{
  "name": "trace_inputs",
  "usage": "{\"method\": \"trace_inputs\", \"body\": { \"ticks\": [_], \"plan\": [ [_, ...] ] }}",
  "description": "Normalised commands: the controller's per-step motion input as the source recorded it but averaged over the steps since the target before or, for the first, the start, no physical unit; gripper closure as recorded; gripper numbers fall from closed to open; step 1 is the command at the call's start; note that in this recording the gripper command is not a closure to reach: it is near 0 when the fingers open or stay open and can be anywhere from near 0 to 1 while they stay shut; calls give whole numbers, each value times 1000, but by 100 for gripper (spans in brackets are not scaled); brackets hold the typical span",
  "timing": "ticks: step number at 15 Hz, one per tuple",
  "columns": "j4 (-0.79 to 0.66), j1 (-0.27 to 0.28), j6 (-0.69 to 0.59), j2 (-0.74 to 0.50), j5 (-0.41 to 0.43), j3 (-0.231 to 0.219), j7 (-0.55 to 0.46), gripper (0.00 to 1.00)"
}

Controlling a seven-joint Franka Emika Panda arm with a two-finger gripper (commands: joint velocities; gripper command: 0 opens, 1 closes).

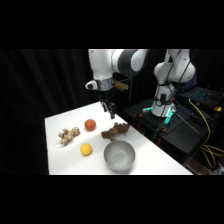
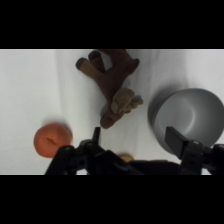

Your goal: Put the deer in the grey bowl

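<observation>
Pincer spread wide and empty above floppy brown plush deer — smooth round grey bowl beside it

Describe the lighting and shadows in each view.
Side view: the table is brightly lit against a black backdrop, and the grey bowl shows a soft sheen inside. Wrist view: the bowl casts a grey shadow on its left, the deer looks dark on the white surface, and the gripper parts at the bottom are near-black silhouettes.
</observation>
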Motion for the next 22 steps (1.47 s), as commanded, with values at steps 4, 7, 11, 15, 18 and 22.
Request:
{"method": "trace_inputs", "body": {
  "ticks": [4,7,11,15,18,22],
  "plan": [
    [-462,-33,498,-31,107,-16,19,0],
    [-294,-35,545,170,295,18,-137,0],
    [-46,-83,454,350,381,93,-208,0],
    [125,-85,310,361,145,118,-25,100],
    [152,-81,112,163,45,100,57,100],
    [75,-70,-39,-85,-18,48,53,55]
  ]
}}
